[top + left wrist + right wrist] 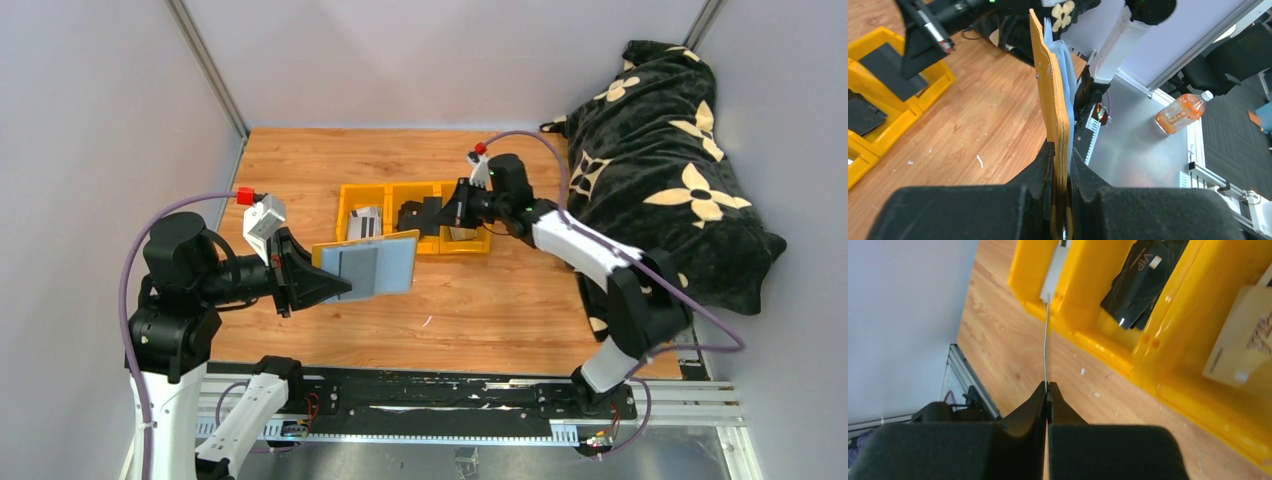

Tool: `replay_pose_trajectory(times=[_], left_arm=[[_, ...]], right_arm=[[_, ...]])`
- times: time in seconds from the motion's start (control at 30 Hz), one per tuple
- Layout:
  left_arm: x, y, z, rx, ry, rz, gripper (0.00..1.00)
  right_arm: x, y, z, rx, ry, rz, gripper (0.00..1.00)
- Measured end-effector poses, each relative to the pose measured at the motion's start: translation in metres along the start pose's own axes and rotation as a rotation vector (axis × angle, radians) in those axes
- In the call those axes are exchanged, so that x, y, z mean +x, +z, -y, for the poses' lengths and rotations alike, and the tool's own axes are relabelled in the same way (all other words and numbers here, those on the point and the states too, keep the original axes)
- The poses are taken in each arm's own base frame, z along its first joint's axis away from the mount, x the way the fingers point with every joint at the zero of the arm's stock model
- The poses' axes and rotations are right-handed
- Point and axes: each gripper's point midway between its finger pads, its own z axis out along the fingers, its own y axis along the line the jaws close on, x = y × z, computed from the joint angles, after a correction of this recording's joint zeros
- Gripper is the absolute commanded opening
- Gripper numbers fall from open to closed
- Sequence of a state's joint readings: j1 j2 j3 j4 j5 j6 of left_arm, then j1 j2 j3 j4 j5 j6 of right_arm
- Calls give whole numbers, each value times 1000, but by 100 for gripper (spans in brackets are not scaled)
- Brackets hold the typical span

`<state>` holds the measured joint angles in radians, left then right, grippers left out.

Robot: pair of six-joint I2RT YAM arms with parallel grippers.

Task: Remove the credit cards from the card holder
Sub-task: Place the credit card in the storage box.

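My left gripper [338, 284] [1062, 151] is shut on the folded edge of the card holder [372, 264] [1050, 90], a mustard-yellow wallet with grey-blue lining. It hangs open above the table's left middle. My right gripper [443, 211] [1047, 386] is over the yellow bins [390, 186] and is shut on one of the credit cards [418, 215] [1046, 335]. That card looks dark from above and shows edge-on in the right wrist view, over the wall between two compartments. In the left wrist view the same dark card [887, 69] hangs above a bin.
The three-compartment yellow bin [1098, 285] holds a striped pale card [365, 222], black cards [1140, 282] and a tan card [1243, 340]. A black floral-print bundle [660, 170] fills the right side. An orange bottle [1180, 112] lies beyond the table edge.
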<state>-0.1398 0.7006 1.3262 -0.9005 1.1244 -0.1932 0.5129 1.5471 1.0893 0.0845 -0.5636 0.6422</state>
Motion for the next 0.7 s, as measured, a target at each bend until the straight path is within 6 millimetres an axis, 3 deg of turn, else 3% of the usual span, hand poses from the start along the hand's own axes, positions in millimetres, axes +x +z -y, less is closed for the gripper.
replay_pose_trajectory(times=[0.13, 0.33, 0.5, 0.7], left_arm=[[3, -1, -1, -11, 11, -6, 0], [5, -2, -1, -14, 21, -12, 0], [6, -2, -1, -13, 27, -15, 0], [4, -3, 1, -12, 45, -12, 0]], right_arm=[[-9, 47, 29, 87, 3, -56, 0], [-14, 88, 39, 123, -12, -88, 0], [-4, 119, 47, 178, -16, -127, 0], [15, 131, 58, 266, -23, -167, 0]])
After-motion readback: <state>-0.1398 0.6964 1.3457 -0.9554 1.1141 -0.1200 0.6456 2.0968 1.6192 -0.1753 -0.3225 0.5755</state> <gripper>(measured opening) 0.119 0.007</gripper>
